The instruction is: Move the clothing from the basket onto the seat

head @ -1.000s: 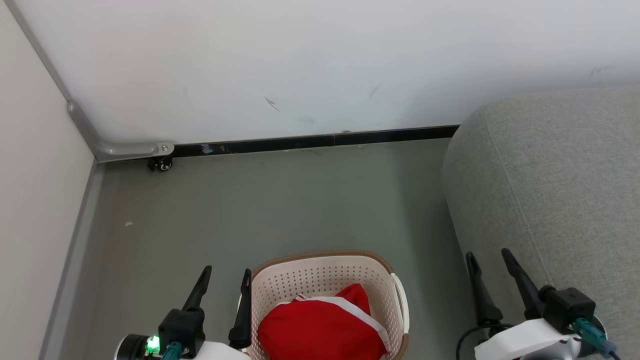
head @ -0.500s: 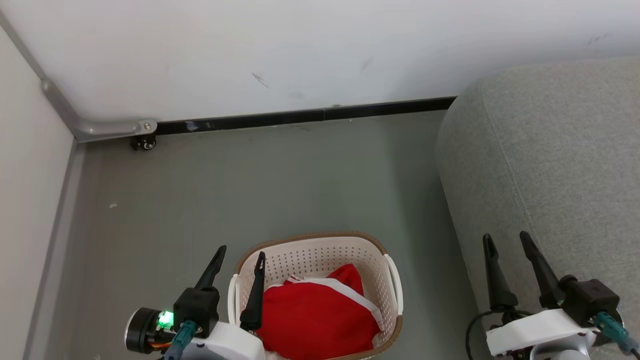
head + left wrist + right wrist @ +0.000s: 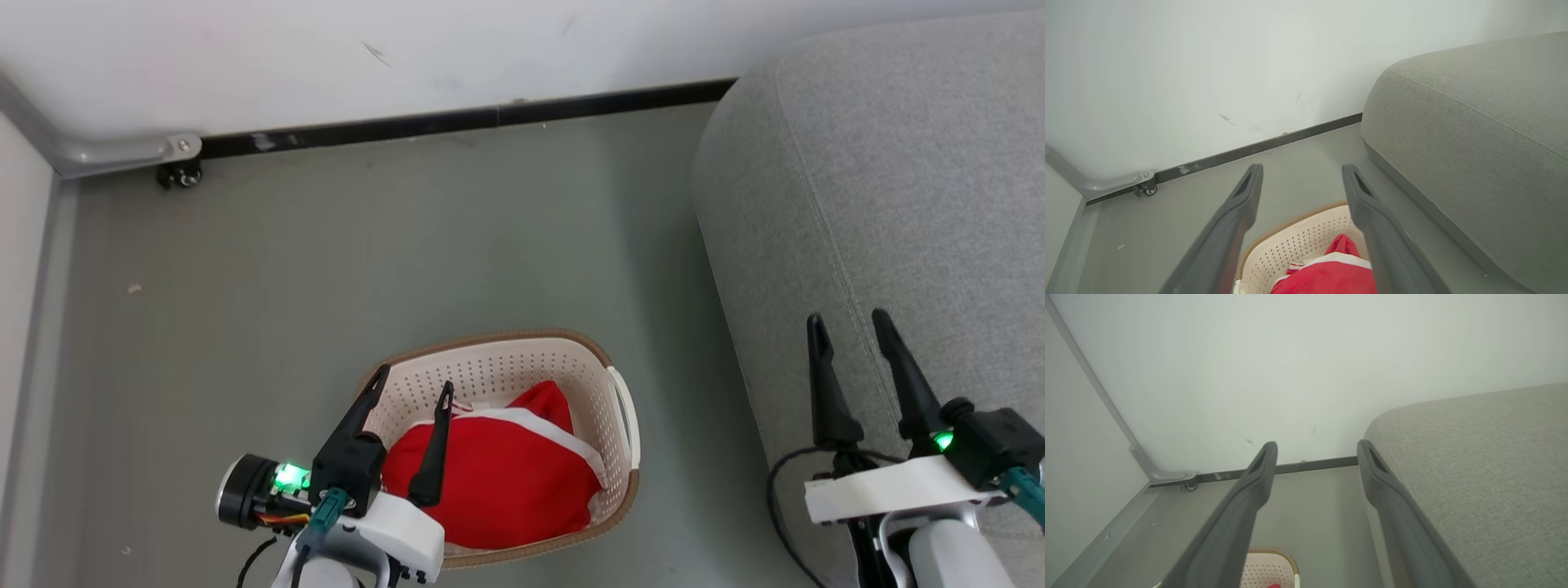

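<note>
Grey floor [image 3: 326,269] by white wall [image 3: 490,49]. The clothing [image 3: 506,482] lies in the basket [image 3: 506,359], none on the seat [image 3: 898,204] yet: task not begun. Left gripper [image 3: 415,377] above basket, jaws wide & empty; right gripper [image 3: 847,316] over seat edge, same.

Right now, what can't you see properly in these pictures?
- Clothing: head view, one red heap. How many pieces lie underneath is hidden, and the left claw covers its edge.
- Basket: right wrist view, cut off by the bottom edge.
- Seat: head view, runs past the right edge.
</note>
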You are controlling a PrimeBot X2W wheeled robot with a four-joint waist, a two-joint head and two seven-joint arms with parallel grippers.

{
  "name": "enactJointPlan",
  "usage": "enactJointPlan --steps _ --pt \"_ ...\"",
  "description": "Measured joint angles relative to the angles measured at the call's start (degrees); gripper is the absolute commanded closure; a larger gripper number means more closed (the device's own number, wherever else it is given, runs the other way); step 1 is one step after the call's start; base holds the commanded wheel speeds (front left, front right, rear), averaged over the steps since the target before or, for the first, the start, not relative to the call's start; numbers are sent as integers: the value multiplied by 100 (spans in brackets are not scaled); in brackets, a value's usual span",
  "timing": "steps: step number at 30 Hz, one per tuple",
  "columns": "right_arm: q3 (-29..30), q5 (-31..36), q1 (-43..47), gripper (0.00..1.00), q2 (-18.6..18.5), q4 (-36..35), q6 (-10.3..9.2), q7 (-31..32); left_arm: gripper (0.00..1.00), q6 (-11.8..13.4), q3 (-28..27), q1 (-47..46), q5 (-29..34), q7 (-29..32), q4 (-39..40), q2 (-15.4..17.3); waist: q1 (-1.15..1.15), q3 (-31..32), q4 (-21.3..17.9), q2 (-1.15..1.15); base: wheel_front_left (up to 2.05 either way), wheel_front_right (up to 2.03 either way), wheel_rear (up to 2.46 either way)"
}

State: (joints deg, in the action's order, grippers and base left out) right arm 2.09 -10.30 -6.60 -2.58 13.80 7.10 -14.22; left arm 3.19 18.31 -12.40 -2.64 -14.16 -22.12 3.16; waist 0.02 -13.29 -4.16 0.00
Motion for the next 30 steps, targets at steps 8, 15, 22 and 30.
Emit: enactJointPlan --steps 8,15,22,30 --pt "1 -107 -216 0 -1 -289 0 -7 0 -65 90 -350 145 -1 -201 86 0 -422 -146 0 0 0 0" --pt "-135 -288 -413 0 -2 -521 0 -7 0 -70 146 -666 298 -3 -398 193 0 -864 -301 0 0 0 0" --pt "-163 -379 -614 0 -2 -772 0 -7 0 -78 157 -1007 425 -7 -667 308 0 -1309 -456 0 0 0 0" --pt "-68 -552 -798 0 -2 -1016 0 -8 0 -183 311 -1333 657 -7 -985 464 0 -1807 -639 0 0 0 0"
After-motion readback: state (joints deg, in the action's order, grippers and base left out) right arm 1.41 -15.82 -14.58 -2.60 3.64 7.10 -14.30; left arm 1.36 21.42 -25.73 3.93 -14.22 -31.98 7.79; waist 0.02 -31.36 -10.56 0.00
